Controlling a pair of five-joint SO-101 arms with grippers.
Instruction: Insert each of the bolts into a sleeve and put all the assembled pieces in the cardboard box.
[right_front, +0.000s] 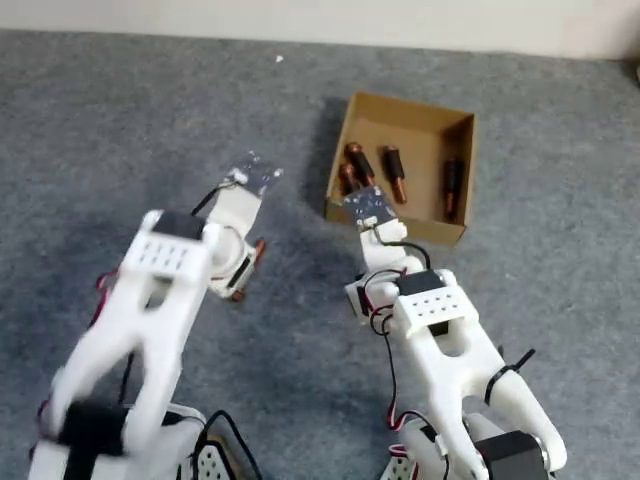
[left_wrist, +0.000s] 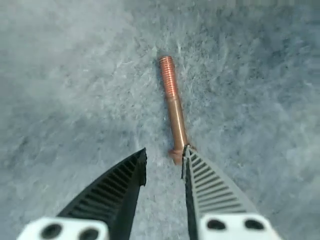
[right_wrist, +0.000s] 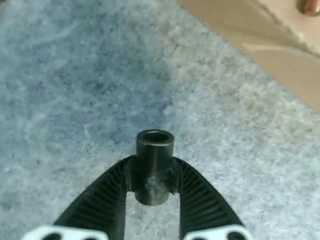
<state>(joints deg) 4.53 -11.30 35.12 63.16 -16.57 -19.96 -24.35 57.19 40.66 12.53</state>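
Left gripper (left_wrist: 164, 152) open, fingers spread, low over grey carpet (left_wrist: 75, 75); copper bolt (left_wrist: 172, 105) lies flat on carpet, head end right by one fingertip, not held; right gripper (right_wrist: 154, 167) squeezes dark sleeve (right_wrist: 155, 147), hole end pokes out past fingertips; cardboard box (right_front: 400, 108) sits on carpet just beyond right arm; finished pieces (right_front: 395, 172) lie inside box.

Grey, felt-like covering (right_front: 140, 110) spread over the bench (right_front: 560, 300) — fuzzy and mottled. Pale strip (right_front: 300, 18) along the far edge. Small white speck (right_front: 279, 59) near that edge.
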